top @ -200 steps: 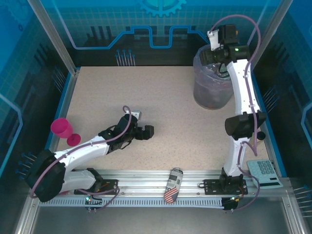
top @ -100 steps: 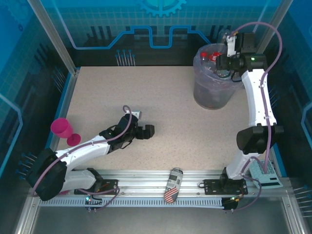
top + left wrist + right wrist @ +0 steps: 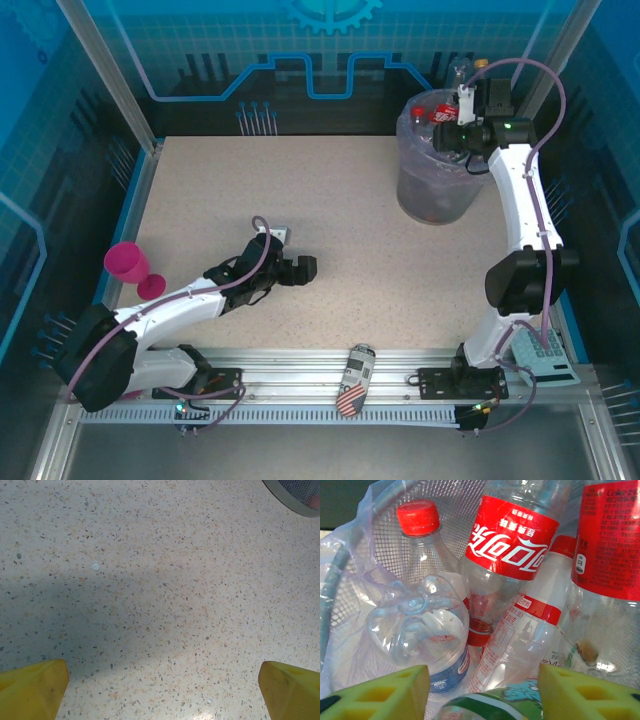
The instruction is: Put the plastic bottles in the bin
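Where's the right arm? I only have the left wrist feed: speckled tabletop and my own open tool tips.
Observer: Right tool is over the bin, at the far right corner of the table.
Operator: Anything in the bin?
Observer: Several clear plastic bottles, mostly red Coca-Cola labels, some with red caps.
Operator: Is the tool holding one?
Observer: A green-labelled bottle sits between its yellow tips; I can't tell whether it's gripped.
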Available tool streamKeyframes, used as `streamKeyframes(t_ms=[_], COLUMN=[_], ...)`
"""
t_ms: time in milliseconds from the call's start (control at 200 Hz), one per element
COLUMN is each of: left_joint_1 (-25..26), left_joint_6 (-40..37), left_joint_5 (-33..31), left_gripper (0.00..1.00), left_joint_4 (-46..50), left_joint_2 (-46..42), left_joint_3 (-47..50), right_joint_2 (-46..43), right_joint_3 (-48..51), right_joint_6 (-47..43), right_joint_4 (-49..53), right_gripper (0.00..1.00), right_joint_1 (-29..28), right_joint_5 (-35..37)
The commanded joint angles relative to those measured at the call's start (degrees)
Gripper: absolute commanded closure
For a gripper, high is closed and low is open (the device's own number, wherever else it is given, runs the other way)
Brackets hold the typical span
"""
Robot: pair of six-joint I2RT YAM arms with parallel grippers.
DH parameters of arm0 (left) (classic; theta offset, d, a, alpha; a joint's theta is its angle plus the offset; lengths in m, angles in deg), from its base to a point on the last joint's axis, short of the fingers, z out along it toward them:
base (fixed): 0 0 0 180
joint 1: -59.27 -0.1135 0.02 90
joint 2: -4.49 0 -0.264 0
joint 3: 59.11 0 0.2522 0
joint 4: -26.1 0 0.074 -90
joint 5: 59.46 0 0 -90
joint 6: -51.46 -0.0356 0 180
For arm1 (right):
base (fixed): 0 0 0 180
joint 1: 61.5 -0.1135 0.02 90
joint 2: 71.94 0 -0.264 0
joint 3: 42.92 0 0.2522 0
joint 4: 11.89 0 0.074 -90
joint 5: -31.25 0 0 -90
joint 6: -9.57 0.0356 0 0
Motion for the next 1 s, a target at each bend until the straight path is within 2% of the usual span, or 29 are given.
streamKeyframes(t_ms=[0,155,280,430,545,695,785,830,920,995], left_joint_1=[-0.56,-1.15,-1.79,-4.61,-10.89,-20.15,-23.21,-24.54,-26.91,-28.85], left_joint_6=[-0.67,-2.84,-4.51,-11.33,-17.01,-20.16,-22.40,-24.04,-27.22,-27.45], left_joint_5=[-0.92,-3.92,-7.91,-11.01,-14.23,-14.41,-15.73,-15.20,-13.81,-12.51], left_gripper=[0.01,0.01,0.01,0.01,0.01,0.01,0.01,0.01,0.01,0.01], left_joint_4=[2.38,6.27,9.07,11.57,14.04,7.76,3.54,0.76,-8.11,-15.03], left_joint_2=[-0.51,-2.10,-4.70,-8.44,-11.08,-14.59,-14.82,-14.37,-12.56,-10.48], left_joint_3=[-2.46,-4.58,-6.42,-7.69,-7.47,-1.07,2.66,4.54,9.34,12.39], right_joint_2=[-1.78,-6.49,-13.46,-26.94,-38.79,-50.05,-54.41,-55.61,-56.44,-56.30], right_joint_3=[-2.79,-3.52,1.37,16.84,32.14,49.75,59.90,65.38,73.92,80.22], right_joint_6=[0.38,-0.32,-0.29,0.09,0.88,1.32,3.27,3.91,5.33,4.62], right_joint_4=[-0.72,-0.47,-2.99,-9.32,-15.54,-18.03,-20.36,-22.49,-28.35,-34.52], right_gripper=[0.31,0.22,0.14,0.07,0.02,0.00,0.00,0.00,0.00,0.00], right_joint_1=[0.70,1.06,1.00,-0.86,-4.98,-12.28,-13.31,-13.28,-13.47,-14.03], right_joint_5=[-0.28,1.24,0.22,-0.21,2.19,10.59,12.15,10.71,9.49,11.80])
